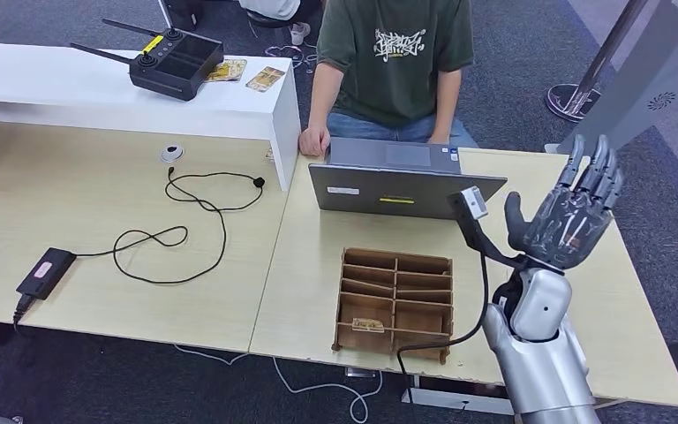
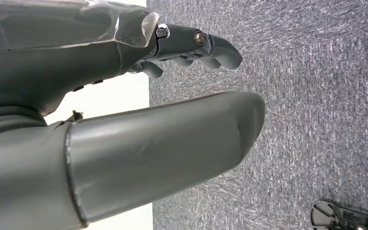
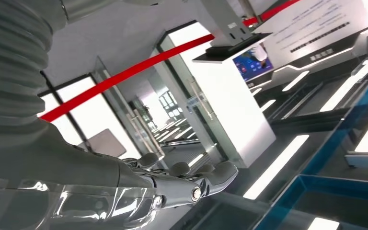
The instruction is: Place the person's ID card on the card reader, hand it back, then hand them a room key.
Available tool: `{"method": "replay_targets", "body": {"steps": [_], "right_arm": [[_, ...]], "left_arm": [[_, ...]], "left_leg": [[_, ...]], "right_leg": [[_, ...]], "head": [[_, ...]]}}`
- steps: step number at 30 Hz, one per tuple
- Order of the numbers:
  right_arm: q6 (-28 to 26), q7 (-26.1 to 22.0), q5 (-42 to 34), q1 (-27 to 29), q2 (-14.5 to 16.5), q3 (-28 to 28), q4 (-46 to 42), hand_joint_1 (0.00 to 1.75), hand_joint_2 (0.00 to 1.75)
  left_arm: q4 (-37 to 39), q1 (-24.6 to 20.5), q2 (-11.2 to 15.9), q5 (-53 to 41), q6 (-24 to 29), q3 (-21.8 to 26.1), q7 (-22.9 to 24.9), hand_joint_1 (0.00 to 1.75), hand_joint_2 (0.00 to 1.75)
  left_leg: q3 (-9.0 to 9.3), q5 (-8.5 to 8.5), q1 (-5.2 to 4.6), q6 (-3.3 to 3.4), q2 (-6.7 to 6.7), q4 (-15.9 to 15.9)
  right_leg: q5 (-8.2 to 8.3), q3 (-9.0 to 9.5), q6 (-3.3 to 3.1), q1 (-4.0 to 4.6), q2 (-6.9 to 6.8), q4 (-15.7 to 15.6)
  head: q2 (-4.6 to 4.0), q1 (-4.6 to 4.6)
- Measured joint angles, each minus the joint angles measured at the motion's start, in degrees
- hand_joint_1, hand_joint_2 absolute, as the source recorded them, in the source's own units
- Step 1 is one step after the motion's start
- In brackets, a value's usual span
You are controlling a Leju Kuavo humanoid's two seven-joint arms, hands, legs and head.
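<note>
My right hand (image 1: 569,212) is raised over the table's right side, fingers spread and pointing up, holding nothing; the right wrist view shows its fingers (image 3: 191,179) stretched out against the ceiling. My left hand (image 2: 124,96) hangs beside a white table edge above grey carpet, fingers extended and holding nothing. A small black power adapter (image 1: 46,271) with a pink label lies at the table's left, on a black cable. A wooden divided box (image 1: 395,303) holds a tan card (image 1: 367,325) in a front compartment. Two cards (image 1: 266,79) lie on the white raised counter.
A person in a green T-shirt (image 1: 395,53) sits behind a grey laptop (image 1: 397,177), one hand (image 1: 314,141) resting on the table. A black controller (image 1: 177,62) sits on the counter. A looping black cable (image 1: 177,231) crosses the left table. A stanchion base (image 1: 574,97) stands far right.
</note>
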Motion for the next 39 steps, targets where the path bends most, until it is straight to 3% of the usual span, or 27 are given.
{"method": "replay_targets", "body": {"steps": [8, 23, 39], "right_arm": [[0.00, 6.42, 0.01, 7.91, -3.58, -0.15, -6.94, 0.00, 1.75], [0.38, 9.05, 0.02, 18.01, -5.61, 3.98, -15.05, 0.00, 1.75], [10.02, 13.23, 0.02, 28.16, -6.81, 11.18, -29.02, 0.00, 1.75]], "left_arm": [[0.00, -0.02, 0.40, 0.20, -0.02, 0.00, -0.23, 0.00, 0.00], [0.00, 0.01, 0.26, 2.00, -0.17, 0.48, -0.55, 0.00, 0.00], [0.00, 0.51, 0.19, 1.82, -0.33, 0.55, -1.60, 0.00, 0.00]], "left_leg": [[0.00, -0.01, 0.00, 0.01, 0.01, 0.00], [-0.03, -0.02, 0.00, 0.01, 0.02, -0.01], [-0.02, -0.07, 0.01, -0.03, 0.04, -0.01]], "right_leg": [[0.00, -0.01, 0.01, 0.00, 0.01, -0.01], [-0.02, -0.01, 0.01, 0.00, 0.01, -0.01], [-0.04, -0.01, 0.01, 0.00, 0.03, 0.00]], "head": [[0.00, 0.00], [0.00, 0.01], [0.01, 0.00]]}}
